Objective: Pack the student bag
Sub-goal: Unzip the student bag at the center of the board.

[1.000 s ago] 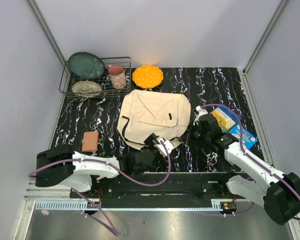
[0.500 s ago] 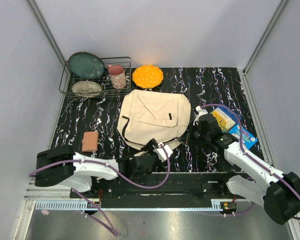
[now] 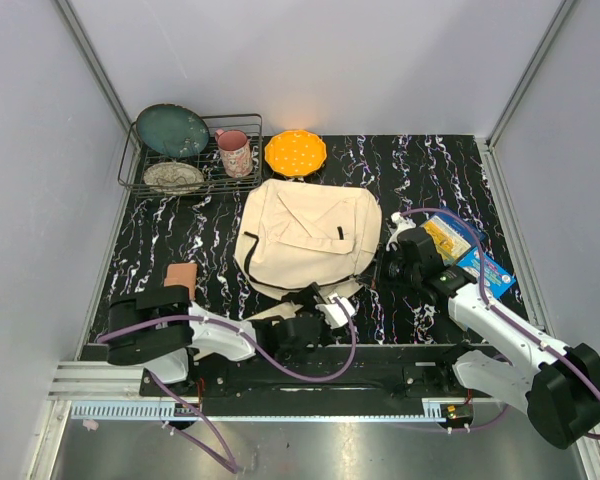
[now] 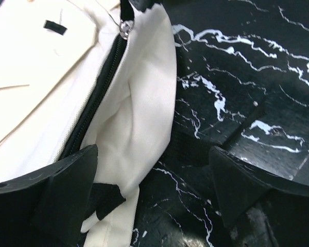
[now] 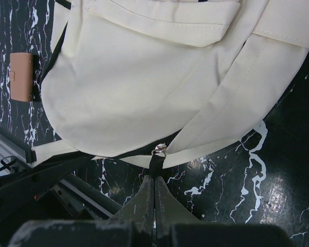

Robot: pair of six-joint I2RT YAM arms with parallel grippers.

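One student bag (image 3: 310, 235), near-edge zipper pull (image 5: 156, 163) pinched in right tool (image 5: 154, 180)

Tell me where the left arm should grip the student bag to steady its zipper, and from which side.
Grip the loose cream lip beside the zipper at the near edge of the student bag, coming in low from the arms' side. That fold is thin and faces the left gripper, whose open jaws could likely straddle it; the right gripper is shut on the zipper pull.
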